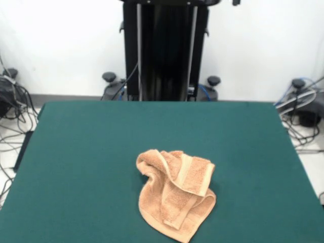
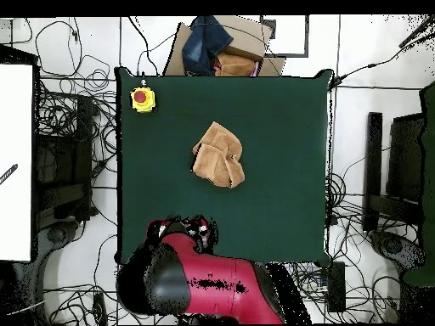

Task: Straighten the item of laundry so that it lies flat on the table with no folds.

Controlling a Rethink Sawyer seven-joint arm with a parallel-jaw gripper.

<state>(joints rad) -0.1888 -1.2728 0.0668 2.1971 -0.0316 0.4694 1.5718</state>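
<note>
1. While I watch from overhead, the towel [image 2: 218,155] lies crumpled near the bench's [image 2: 280,204] middle; folds overlap.
2. Arm [image 2: 204,284] sits drawn back at its own bench edge; jaws' state I cannot tell.
3. Yellow box with red button [image 2: 142,98] occupies one corner.

A robotics lab: a green-topped bench [image 2: 280,212] ringed by tangled cables [image 2: 59,127] on a pale floor, a yellow emergency-stop button [image 2: 143,99] at one corner, bare white walls [image 1: 61,45].
</note>
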